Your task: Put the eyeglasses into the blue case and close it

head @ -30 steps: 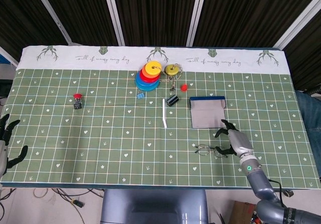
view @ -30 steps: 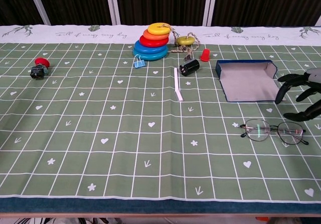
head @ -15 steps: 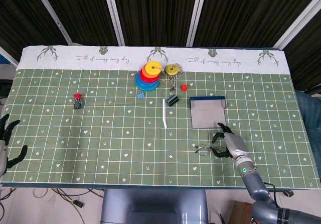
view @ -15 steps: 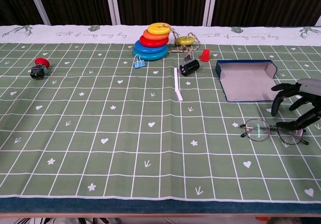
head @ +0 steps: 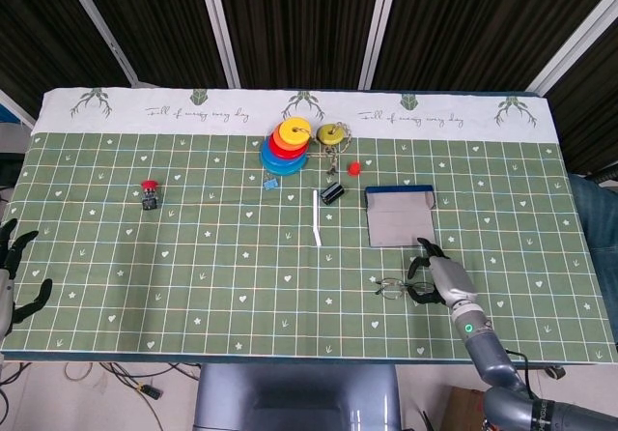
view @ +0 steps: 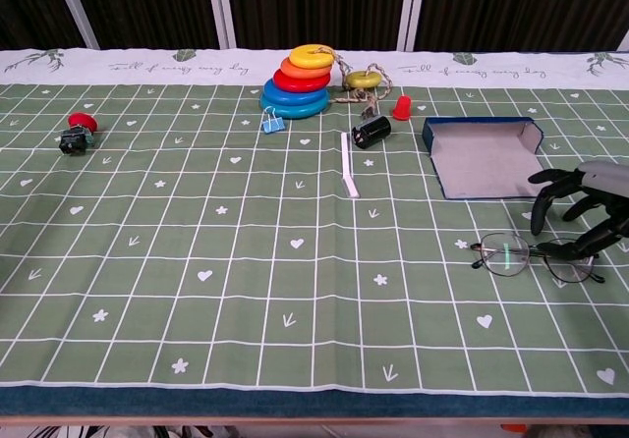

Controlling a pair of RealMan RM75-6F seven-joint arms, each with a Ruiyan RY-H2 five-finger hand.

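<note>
The thin-framed eyeglasses [head: 396, 287] [view: 532, 257] lie folded shut on the green mat near the front right. Just behind them the blue case [head: 398, 190] [view: 478, 123] lies open, its grey lining facing up and nothing in it. My right hand [head: 439, 278] [view: 584, 208] hovers over the right lens with its fingers spread and curved down; the thumb tip reaches the frame's bridge, but I cannot tell whether it touches. My left hand [head: 14, 276] hangs open off the table's front left corner, seen only in the head view.
To the left of the case stand a stack of coloured rings [head: 287, 146] [view: 300, 80], a yellow ring on a cord [view: 364, 78], a red cone [view: 401, 107], a black cylinder [view: 371, 131] and a white stick [view: 349, 176]. A red-topped button [view: 77, 132] sits far left.
My right hand has moved left and nearer, coming down over the right end of the eyeglasses. The glasses, the case and the left hand have not moved.
</note>
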